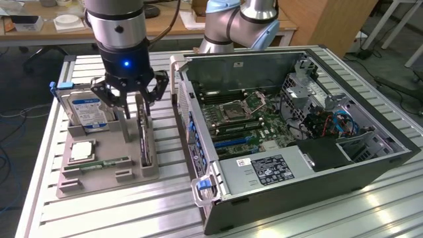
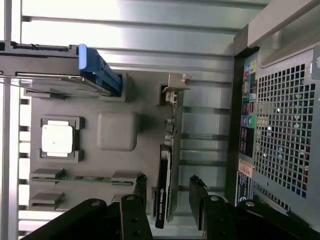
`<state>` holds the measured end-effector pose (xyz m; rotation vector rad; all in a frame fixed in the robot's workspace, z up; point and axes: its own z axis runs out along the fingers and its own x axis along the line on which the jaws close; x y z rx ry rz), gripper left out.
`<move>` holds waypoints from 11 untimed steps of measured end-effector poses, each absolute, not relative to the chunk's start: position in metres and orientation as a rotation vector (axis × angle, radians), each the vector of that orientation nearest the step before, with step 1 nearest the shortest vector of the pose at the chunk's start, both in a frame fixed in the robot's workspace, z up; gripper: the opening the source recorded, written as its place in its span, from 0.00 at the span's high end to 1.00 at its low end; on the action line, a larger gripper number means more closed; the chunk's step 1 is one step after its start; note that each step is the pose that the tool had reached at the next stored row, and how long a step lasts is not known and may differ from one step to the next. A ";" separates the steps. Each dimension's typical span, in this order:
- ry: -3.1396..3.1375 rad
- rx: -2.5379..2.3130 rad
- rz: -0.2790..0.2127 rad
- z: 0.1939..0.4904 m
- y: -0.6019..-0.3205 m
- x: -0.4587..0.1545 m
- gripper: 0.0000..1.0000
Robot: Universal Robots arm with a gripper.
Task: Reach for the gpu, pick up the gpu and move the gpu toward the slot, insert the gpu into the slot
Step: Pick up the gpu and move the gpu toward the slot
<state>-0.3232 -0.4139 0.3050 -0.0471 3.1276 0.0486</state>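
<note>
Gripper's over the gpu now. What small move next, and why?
Probably lower straight down. The open gripper hangs above the gpu, which stands on edge in the grey holder, lined up between the fingers but not yet touched.

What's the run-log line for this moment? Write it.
stage: reach | gripper: open, poised over gpu, no grip | gpu: on edge in gray holder

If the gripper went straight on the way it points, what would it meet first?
Probably the gpu, standing on edge in the grey holder directly below the open gripper; depth is unclear.
</note>
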 end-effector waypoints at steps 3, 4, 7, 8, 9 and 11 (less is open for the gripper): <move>3.127 -0.047 0.049 0.299 -0.414 -0.322 0.53; 3.127 -0.047 0.049 0.298 -0.414 -0.321 0.53; 3.128 -0.047 0.048 0.293 -0.416 -0.321 0.53; 3.128 -0.047 0.048 0.292 -0.417 -0.321 0.53; 3.127 -0.047 0.049 0.291 -0.418 -0.321 0.53; 3.128 -0.047 0.046 0.287 -0.418 -0.321 0.53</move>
